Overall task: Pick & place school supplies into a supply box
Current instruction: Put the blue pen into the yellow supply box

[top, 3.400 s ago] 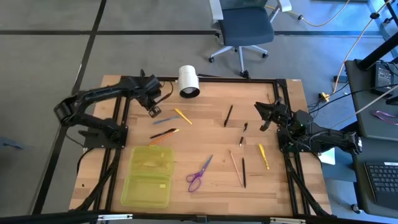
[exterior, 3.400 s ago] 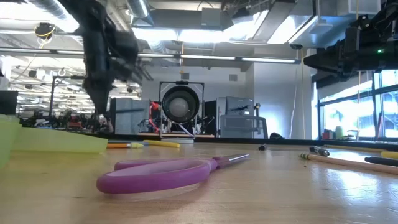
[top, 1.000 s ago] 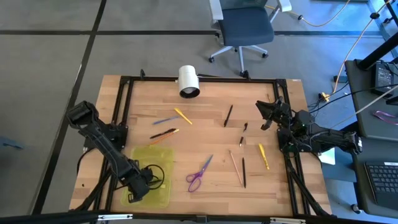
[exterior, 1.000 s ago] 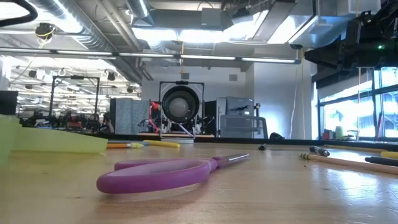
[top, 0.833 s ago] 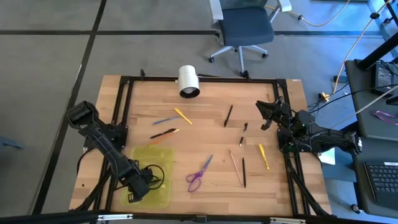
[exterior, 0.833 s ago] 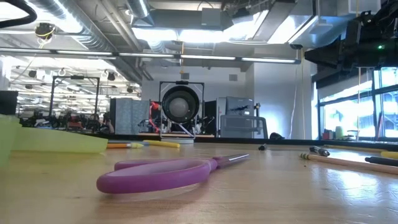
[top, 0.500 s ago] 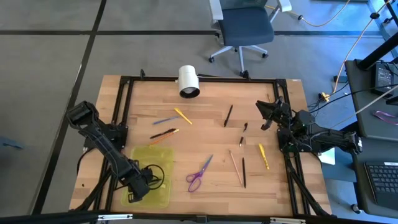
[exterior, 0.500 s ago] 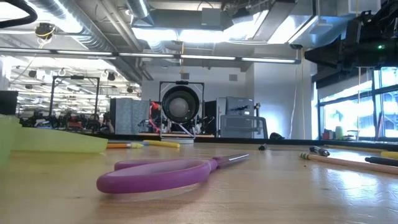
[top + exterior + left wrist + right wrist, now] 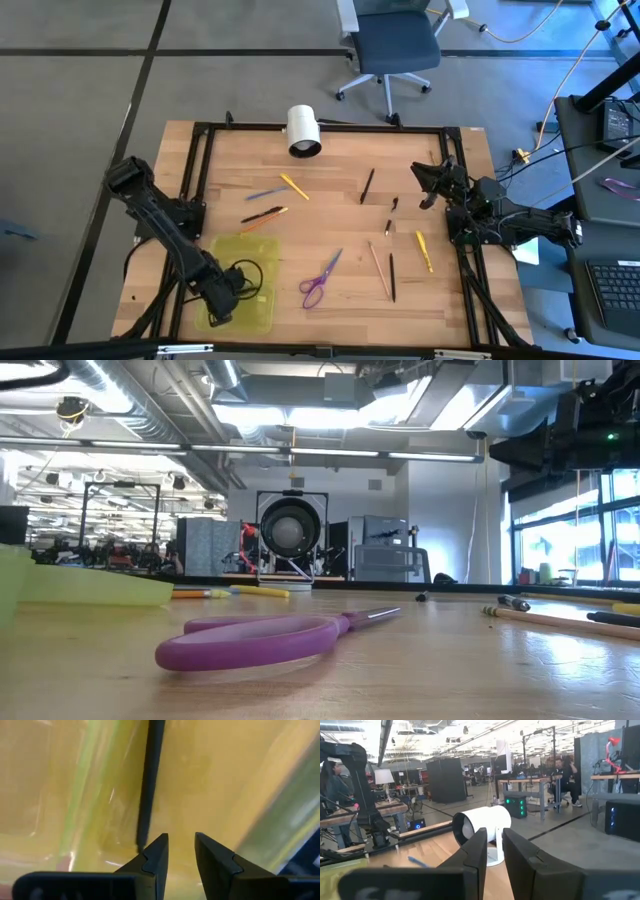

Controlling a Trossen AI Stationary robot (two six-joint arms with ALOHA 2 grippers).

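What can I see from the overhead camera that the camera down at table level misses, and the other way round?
Only the high view shows both arms: the left gripper over the supply box, the right gripper waiting near the table's right edge, plus the office chair on the floor. Only the low view shows the ceiling lights and the room behind. Both show the purple scissors lying on the wooden table, a yellow pencil, the yellow-green box and the white cylinder.

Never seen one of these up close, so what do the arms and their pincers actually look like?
Both arms are dark, jointed tubes. The left gripper has two matte black, wedge-shaped fingers with notched inner edges. A looped black cable hangs near it. The right gripper has the same black paired fingers.
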